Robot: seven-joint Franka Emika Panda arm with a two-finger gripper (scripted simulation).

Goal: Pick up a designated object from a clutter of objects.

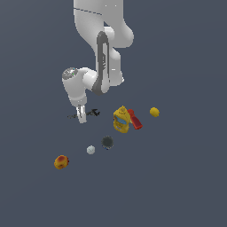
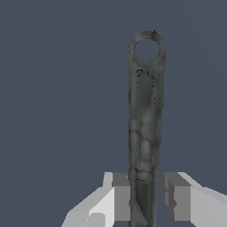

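Note:
The black wrench [image 1: 93, 112] lies flat on the grey floor, its jawed head toward the exterior view's right. In the wrist view its slim handle [image 2: 144, 111] ends in a ring hole. My gripper [image 1: 81, 119] is down at floor level over the handle. In the wrist view the gripper [image 2: 145, 179] straddles the handle. One finger [image 2: 120, 197] touches it. A narrow gap shows at the other finger [image 2: 179, 197]. The jaws look slightly open around the wrench.
To the exterior view's right of the wrench stand a yellow bottle [image 1: 121, 119], a red piece [image 1: 135, 119] and a lemon [image 1: 154, 111]. Nearer the camera lie a dark spiky ball [image 1: 107, 142], a small white ball [image 1: 91, 150] and an orange-red fruit [image 1: 61, 162].

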